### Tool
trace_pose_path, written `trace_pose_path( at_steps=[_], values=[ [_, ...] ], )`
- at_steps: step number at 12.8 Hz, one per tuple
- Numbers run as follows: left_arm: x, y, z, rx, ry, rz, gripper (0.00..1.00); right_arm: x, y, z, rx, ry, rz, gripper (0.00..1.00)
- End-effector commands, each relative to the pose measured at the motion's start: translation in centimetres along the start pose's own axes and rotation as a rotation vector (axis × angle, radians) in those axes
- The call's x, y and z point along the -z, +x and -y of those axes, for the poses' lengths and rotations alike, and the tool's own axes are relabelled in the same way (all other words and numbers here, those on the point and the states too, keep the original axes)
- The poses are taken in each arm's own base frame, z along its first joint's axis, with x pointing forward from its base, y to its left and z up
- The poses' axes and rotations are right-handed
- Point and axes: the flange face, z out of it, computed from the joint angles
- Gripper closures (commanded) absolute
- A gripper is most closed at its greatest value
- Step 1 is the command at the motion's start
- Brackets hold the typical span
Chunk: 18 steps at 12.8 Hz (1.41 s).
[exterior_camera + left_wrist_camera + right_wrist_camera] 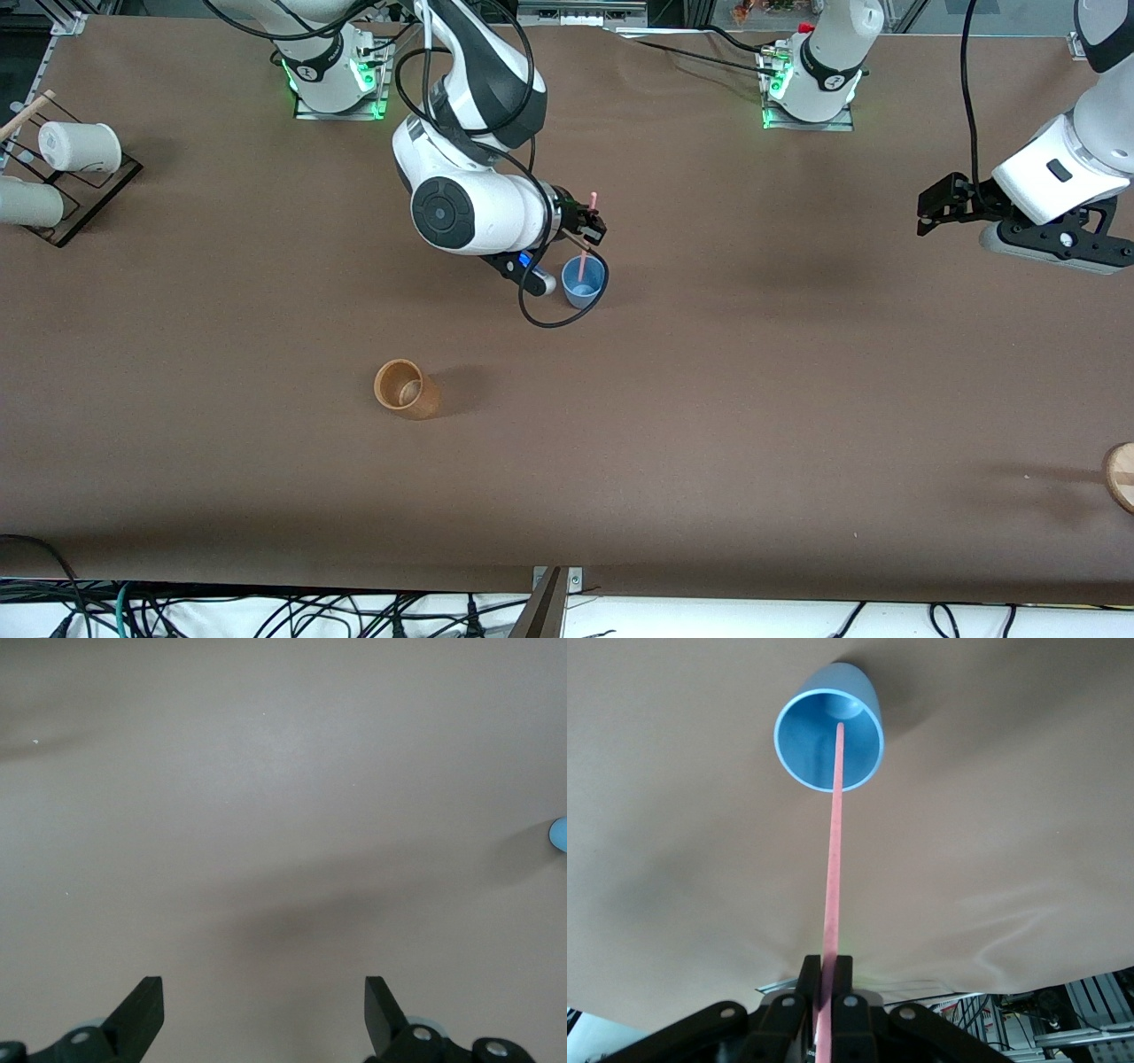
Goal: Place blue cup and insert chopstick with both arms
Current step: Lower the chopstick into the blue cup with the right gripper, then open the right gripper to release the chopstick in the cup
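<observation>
Pink chopstick [834, 868] pinched between the closed fingers of the right gripper [588, 221], poised over the blue cup [584, 282] with its lower end already past the round rim and inside the cup (whether the tip touches the bottom cannot be told). Blue cup standing upright on the brown table [753, 399] near mid-table, farther from the front camera than the orange-brown cup [407, 388], which sits well apart toward the right arm's end. Left gripper [941, 206] waiting over bare table at the left arm's end, fingers spread wide and holding nothing. White cylinders on a dark rack [75, 190] at the right arm's end of the table, untouched.

Placing of the cup apparently done; insertion step now in hand and close to finished. Next move, by the look of it: lower a little further on the same line, then open the fingers so the stick rests against the cup's wall. Risk worth noting: a light cup, easily tipped by a sideways nudge from the stick.
</observation>
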Motion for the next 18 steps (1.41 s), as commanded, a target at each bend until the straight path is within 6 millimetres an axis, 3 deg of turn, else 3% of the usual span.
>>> trace_pose_path(
  at_steps=[1,2,3,4,5,6,10,13,14,18],
  values=[
    [0.4,0.2,0.1,-0.004,-0.019,-0.002,0.00,0.6,-0.8,-0.6,-0.027,0.016,0.011,0.98],
    [0.4,0.2,0.1,-0.004,-0.019,-0.002,0.00,0.5,-0.7,-0.6,-0.027,0.016,0.011,0.96],
    [0.4,0.2,0.0,-0.004,-0.021,-0.002,0.00,0.2,-0.6,-0.6,-0.021,0.011,0.007,0.88],
    [0.4,0.2,0.0,-0.004,-0.021,-0.002,0.00,0.0,-0.2,-0.5,-0.022,0.012,-0.001,0.43],
    [0.4,0.2,0.1,0.000,-0.019,-0.002,0.00,-0.1,-0.2,-0.4,-0.022,0.019,-0.011,0.05],
    [0.4,0.2,0.0,0.000,-0.021,-0.002,0.00,-0.1,-0.3,-0.3,-0.014,0.026,-0.023,0.00],
    [0.4,0.2,0.0,0.000,-0.021,-0.002,0.00,1.7,0.9,-0.7,0.060,0.001,-0.138,0.00],
    [0.4,0.2,0.0,0.003,-0.021,-0.002,0.00,7.3,3.2,-2.6,0.210,-0.041,-0.327,0.00],
    [0.4,0.2,0.0,0.005,-0.021,-0.002,0.00,9.2,4.8,-3.5,0.270,-0.062,-0.364,0.00],
    [0.4,0.3,-0.2,0.002,-0.021,-0.001,0.00,16.6,9.5,-9.5,0.506,-0.183,-0.479,0.00]
  ],
)
